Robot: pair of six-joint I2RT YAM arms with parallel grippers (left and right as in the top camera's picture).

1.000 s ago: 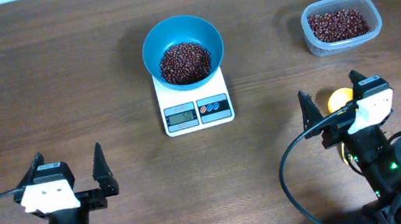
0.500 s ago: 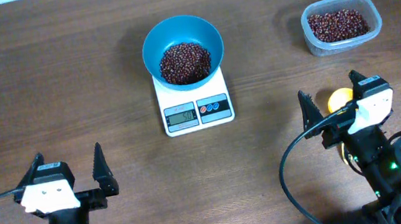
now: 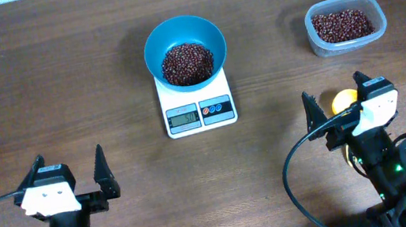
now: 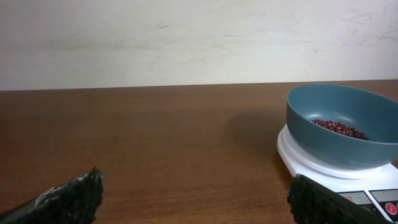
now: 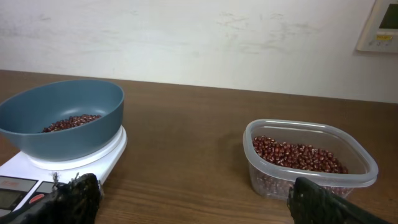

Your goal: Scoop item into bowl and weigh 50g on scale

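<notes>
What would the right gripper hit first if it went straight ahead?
Probably the tub of beans: in the right gripper's own view it sits ahead, a little right of centre, in line with one finger. The bowl on the scale stands off to the left. Depth is hard to judge.

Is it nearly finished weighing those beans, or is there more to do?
Looks done: the beans lie in the teal bowl, which sits on the scale. In hand: nothing; the left gripper and right gripper are open and empty, away from the bowl. Left: probably little. The display seems to read fifty, but is too small to be sure.
</notes>
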